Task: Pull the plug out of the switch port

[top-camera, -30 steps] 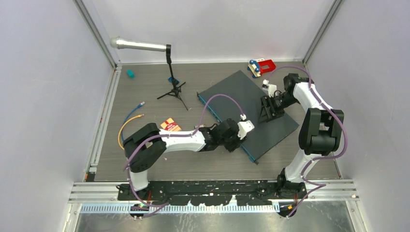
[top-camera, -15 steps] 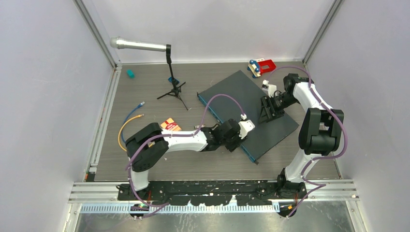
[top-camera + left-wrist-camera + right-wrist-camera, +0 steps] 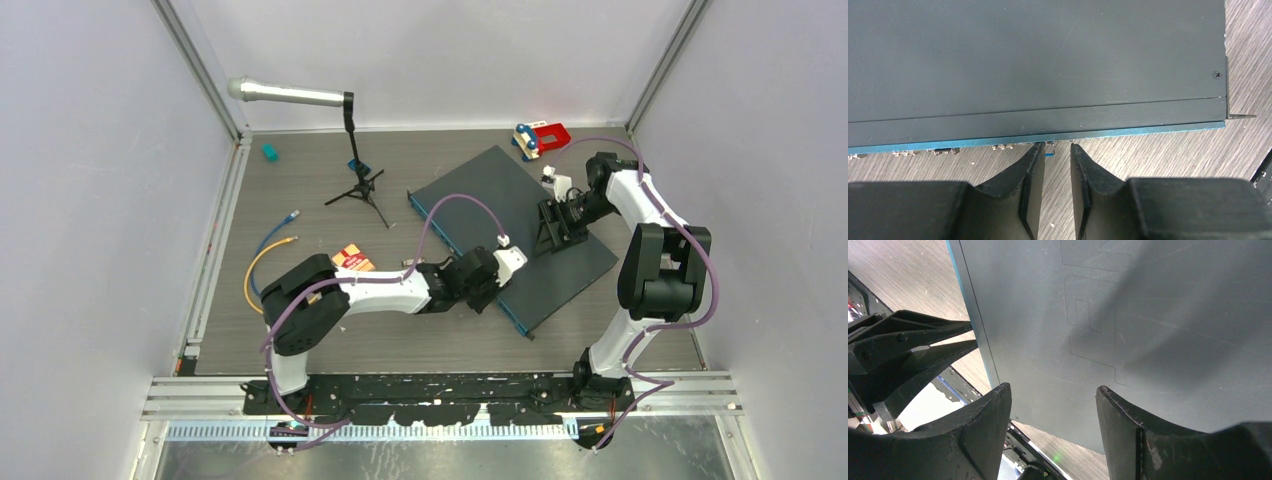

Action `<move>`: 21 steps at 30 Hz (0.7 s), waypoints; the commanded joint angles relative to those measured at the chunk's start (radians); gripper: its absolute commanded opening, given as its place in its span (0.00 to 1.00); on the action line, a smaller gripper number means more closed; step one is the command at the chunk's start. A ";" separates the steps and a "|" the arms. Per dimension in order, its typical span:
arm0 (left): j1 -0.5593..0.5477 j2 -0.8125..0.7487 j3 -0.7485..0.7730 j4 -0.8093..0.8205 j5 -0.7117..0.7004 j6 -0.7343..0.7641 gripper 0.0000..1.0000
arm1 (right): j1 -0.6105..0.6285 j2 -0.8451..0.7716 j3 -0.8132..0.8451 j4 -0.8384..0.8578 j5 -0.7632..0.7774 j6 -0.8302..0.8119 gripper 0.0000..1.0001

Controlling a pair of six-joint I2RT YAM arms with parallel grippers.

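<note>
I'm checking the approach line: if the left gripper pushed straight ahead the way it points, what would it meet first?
Probably the small blue plug just ahead of the left gripper, at the blue front edge of the switch; depth there is hard to judge.

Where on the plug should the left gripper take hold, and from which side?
Take the short blue plug stub sticking out of the switch's blue front edge, coming straight in from the front, low along the table, pinching its left and right sides. Nothing else of it shows outside the port.
</note>
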 commanded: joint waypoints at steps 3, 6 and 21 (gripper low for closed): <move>0.009 0.018 -0.002 0.087 -0.106 0.027 0.27 | 0.005 0.001 0.041 -0.018 -0.019 -0.011 0.69; 0.006 0.034 -0.005 0.098 -0.109 0.022 0.27 | 0.005 0.001 0.042 -0.018 -0.019 -0.010 0.69; -0.012 0.085 -0.009 0.146 -0.184 -0.035 0.00 | 0.007 0.010 0.045 -0.023 -0.019 -0.013 0.72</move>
